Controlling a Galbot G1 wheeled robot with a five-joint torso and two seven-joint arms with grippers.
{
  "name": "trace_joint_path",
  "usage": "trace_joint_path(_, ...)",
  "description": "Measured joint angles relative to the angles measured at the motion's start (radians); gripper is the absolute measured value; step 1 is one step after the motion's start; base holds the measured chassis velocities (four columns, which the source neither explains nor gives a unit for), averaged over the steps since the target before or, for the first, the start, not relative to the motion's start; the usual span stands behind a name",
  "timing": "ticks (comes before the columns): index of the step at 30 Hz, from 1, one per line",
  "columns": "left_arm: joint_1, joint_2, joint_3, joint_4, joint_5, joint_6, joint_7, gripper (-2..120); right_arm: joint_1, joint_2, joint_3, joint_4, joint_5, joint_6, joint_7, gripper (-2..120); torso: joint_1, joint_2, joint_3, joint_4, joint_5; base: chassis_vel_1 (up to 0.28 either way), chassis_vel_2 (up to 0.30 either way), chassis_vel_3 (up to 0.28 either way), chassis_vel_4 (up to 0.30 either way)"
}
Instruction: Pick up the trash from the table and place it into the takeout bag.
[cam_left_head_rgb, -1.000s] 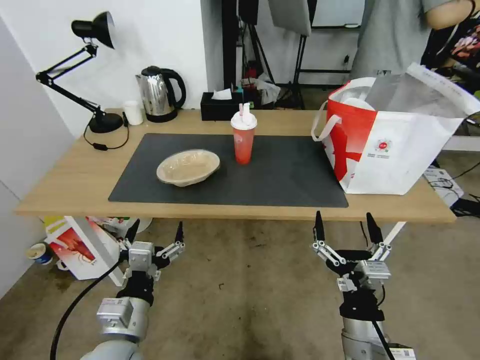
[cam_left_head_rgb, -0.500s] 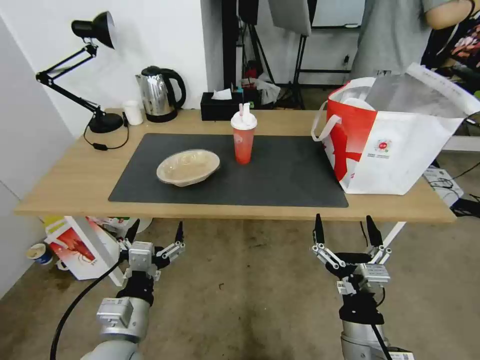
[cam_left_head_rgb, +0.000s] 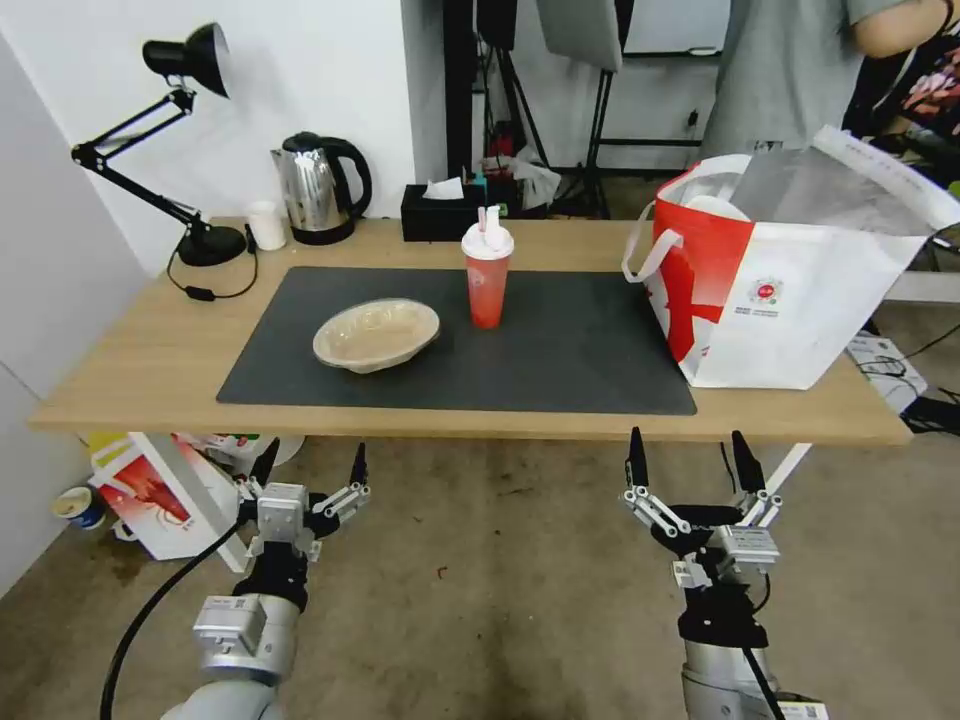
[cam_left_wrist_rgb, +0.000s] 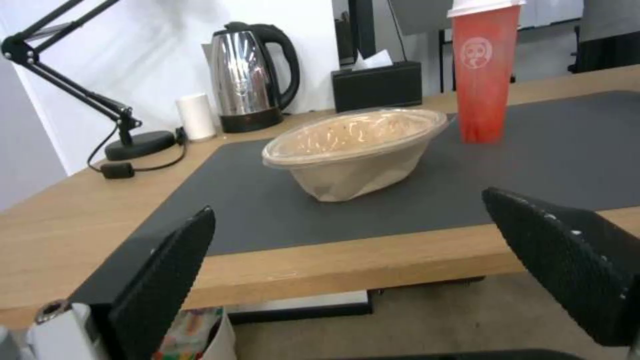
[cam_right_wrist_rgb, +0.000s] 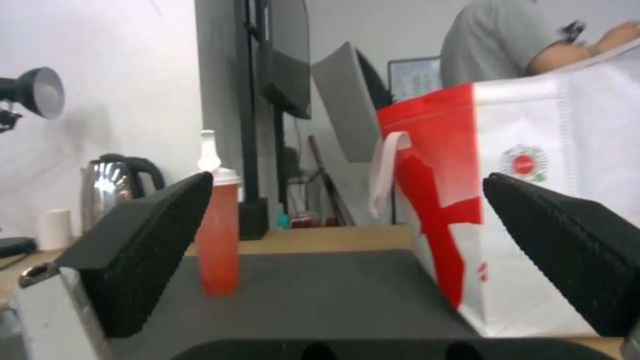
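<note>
— Moved since a second ago?

— Nothing on the table (cam_left_head_rgb: 130, 380). My right gripper (cam_left_head_rgb: 688, 462) has barely moved; my left gripper (cam_left_head_rgb: 310, 468) is where it was. Both hang above table height in front of the table, over the floor, fingers spread wide and pointing forward, holding nothing.

— Where's the trash?

— Beige dish (cam_left_head_rgb: 376, 334) sits on the dark mat (cam_left_head_rgb: 560, 350), left of middle, mouth up. Its rim reads as an oval, long axis running left to right with the right end a little farther from me. The left wrist view shows it (cam_left_wrist_rgb: 357, 150) straight ahead between my fingertips, beyond the table edge, slightly tilted.

— And the cup?

— Red cup (cam_left_head_rgb: 487, 275) stands upright just right of and behind the dish, apart from it, long axis vertical, white lid on top with a straw tip poking up. The right wrist view has it (cam_right_wrist_rgb: 217, 235) behind my left-side fingertip.

— Bag?

— Takeout bag (cam_left_head_rgb: 800, 310) stands at the table's right end, partly on the mat, mouth open upward, red panel toward the cup, logo side toward me. Something white and round (cam_left_head_rgb: 718, 206) shows inside it; cannot tell what.

— Other items?

— Kettle (cam_left_head_rgb: 318, 188), tissue box (cam_left_head_rgb: 440, 212) and desk lamp (cam_left_head_rgb: 180, 140) along the far edge.
</note>
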Motion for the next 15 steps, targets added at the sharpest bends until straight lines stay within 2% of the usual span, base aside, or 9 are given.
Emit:
trace_joint_path(2,0.0,0.0,0.0,0.0,0.0,0.0,0.0,100,0.025,-0.013,0.0,0.01,0.024,-0.038,-0.012,100,0.0,0.0,0.0,0.0001,0.0001,0.0,0.0,0.0,0.0)
trace_joint_path(5,0.0,0.0,0.0,0.0,0.0,0.0,0.0,100,0.128,-0.063,0.002,0.036,0.115,-0.169,-0.049,100,0.0,0.0,0.0,0.0,0.0001,0.0,0.0,0.0,0.0)
trace_joint_path(6,0.0,0.0,0.0,0.0,0.0,0.0,0.0,100,0.128,-0.063,0.002,0.036,0.115,-0.169,-0.049,100,0.0,0.0,0.0,0.0,0.0001,0.0,0.0,0.0,0.0)
trace_joint_path(9,0.0,0.0,0.0,0.0,0.0,0.0,0.0,100,0.274,-0.126,-0.011,0.044,0.224,-0.287,-0.062,100,0.0,0.0,0.0,0.0002,0.0002,0.0,0.0,0.0,0.0)
trace_joint_path(11,0.0,0.0,0.0,0.0,0.0,0.0,0.0,100,0.293,-0.135,-0.014,0.043,0.237,-0.3,-0.063,100,0.0,0.0,0.0,0.0002,0.0002,0.0,0.0,0.0,0.0)
trace_joint_path(14,0.0,0.0,0.0,0.0,0.0,0.0,0.0,100,0.445,-0.246,-0.053,0.016,0.39,-0.402,-0.086,100,0.0,0.0,0.0,0.0002,0.0,0.0,0.0,0.0,0.0)
trace_joint_path(15,0.0,0.0,0.0,0.0,0.0,0.0,0.0,100,0.445,-0.246,-0.053,0.016,0.39,-0.402,-0.086,100,0.0,0.0,0.0,0.0002,0.0,0.0,0.0,0.0,0.0)
